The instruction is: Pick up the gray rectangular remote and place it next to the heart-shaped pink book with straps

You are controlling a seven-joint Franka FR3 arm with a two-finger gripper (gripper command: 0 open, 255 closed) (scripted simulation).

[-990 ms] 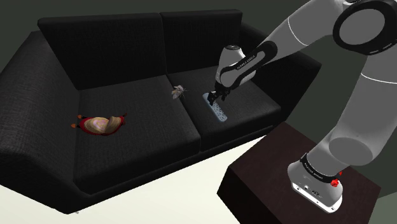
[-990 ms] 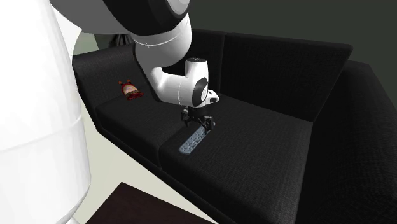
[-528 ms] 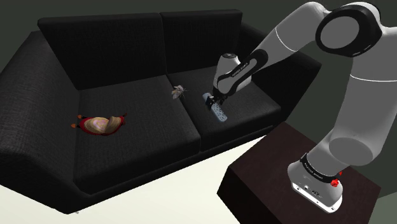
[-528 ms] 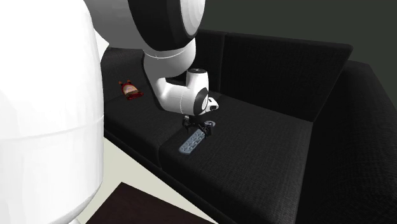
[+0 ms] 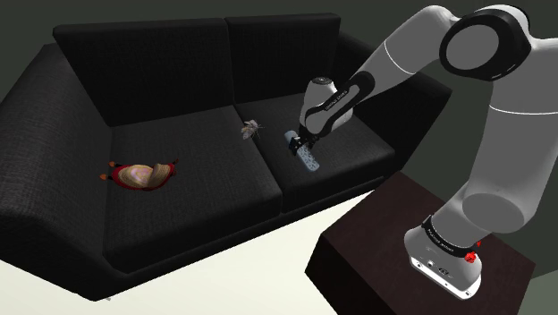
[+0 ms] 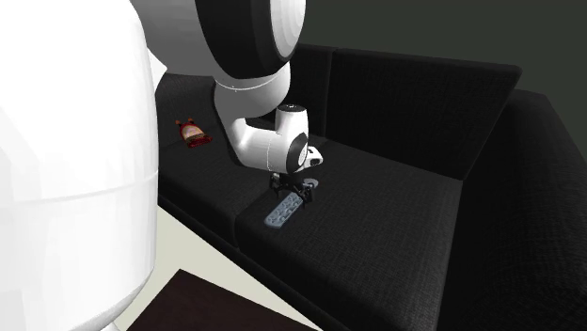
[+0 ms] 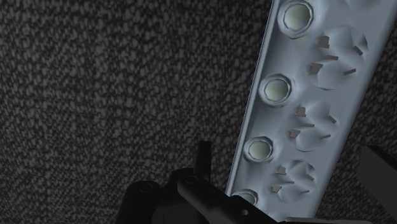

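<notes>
Black sofa (image 5: 161,63) with two seat cushions, seen from beside the robot's stand (image 5: 420,233) (a dark box at the shoulder view's lower right). The gray remote (image 5: 309,161) lies flat on the right cushion, near its front edge. The gripper (image 5: 299,143) is down over the end of the remote nearer the backrest, jaws apart with one finger along each long side. In the wrist view a strip of fabric shows between the right finger (image 7: 382,172) and the remote, so nothing is clasped yet. Likely hazards: a grasp taken this close to one end may let the long body droop or twist out on lifting, and closing off-square could push it along the soft cushion instead. The heart-shaped book (image 5: 139,174) rests on the left cushion, well apart from the remote. A small pale object (image 5: 250,129) lies between the two, near the seam and towards the backrest; a low carry could clip it.
</notes>
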